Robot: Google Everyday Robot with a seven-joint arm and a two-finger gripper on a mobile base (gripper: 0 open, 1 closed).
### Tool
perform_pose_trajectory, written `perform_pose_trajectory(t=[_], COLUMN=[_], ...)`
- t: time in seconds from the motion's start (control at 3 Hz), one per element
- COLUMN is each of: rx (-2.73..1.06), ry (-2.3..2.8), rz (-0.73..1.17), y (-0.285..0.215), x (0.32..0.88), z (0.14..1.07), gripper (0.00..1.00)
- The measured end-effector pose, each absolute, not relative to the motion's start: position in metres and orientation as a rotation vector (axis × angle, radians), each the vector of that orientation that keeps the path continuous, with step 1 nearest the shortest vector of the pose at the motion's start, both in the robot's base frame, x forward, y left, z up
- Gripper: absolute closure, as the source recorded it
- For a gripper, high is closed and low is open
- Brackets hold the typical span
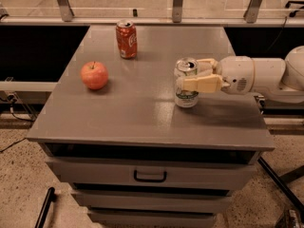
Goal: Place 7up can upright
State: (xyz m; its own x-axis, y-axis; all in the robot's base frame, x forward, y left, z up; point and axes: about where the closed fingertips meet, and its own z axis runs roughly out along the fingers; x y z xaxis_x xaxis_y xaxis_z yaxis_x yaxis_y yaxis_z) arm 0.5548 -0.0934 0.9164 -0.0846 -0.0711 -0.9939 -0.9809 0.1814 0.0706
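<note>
The 7up can (185,97) is silver-white with a green band and a silver top. It stands upright on the grey cabinet top (142,113), right of centre. My gripper (191,75) reaches in from the right on a white arm. Its beige fingers (202,84) are closed around the can's upper half, one in front and one behind.
A red-orange soda can (126,39) stands upright at the back of the top. A red apple (94,75) lies at the left. The cabinet has drawers below with a dark handle (149,176). Metal rails run behind the cabinet.
</note>
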Motion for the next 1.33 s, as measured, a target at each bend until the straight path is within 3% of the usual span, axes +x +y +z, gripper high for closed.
perform_pose_trajectory(t=[0.33, 1.33], rx=[-1.083, -1.098], ry=[1.364, 1.383], rz=[1.086, 1.113], y=[-0.094, -0.087], x=[0.553, 0.554], z=[0.918, 0.903], gripper=[0.82, 0.12])
